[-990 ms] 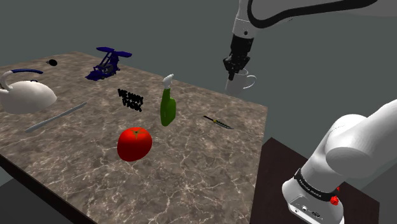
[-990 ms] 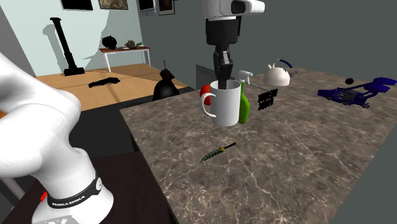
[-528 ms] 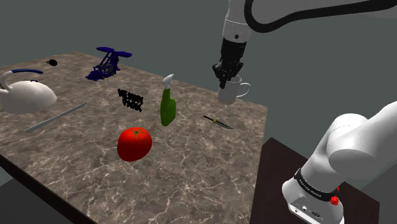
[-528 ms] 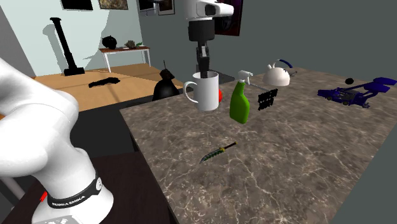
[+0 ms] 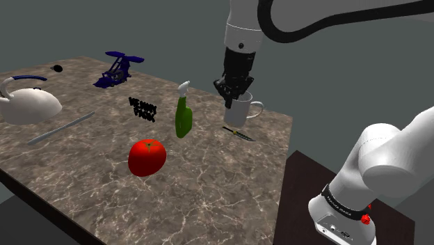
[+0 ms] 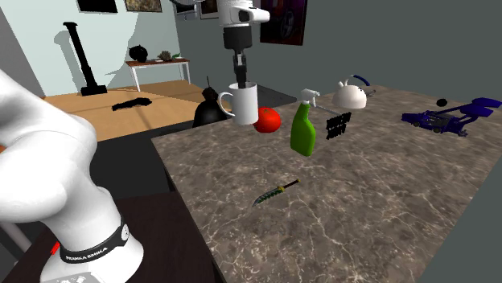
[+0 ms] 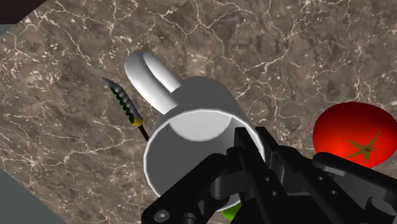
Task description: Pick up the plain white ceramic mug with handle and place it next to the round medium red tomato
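Above the far edge of the marbled table (image 5: 209,191), the white mug (image 5: 238,111) is hanging upright in the air, clear of the surface. Its handle is pointing toward the shoulder view's right. The black gripper (image 5: 232,99) is coming down from above and clamping the mug's rim. In the wrist view one finger is sitting inside the mug (image 7: 191,137) and the other outside its wall, with the gripper (image 7: 253,153) pinching the rim between them. In the second exterior view the mug (image 6: 244,104) is dangling under the gripper (image 6: 240,81), its handle facing that view's left.

A small knife (image 5: 238,133) is lying on the table just below the mug. A green spray bottle (image 5: 183,117) is standing upright nearby. The red tomato (image 5: 147,156) is resting well apart from the mug, toward the shoulder view's lower left. A white kettle (image 5: 28,104) is sitting at the far left of that view.
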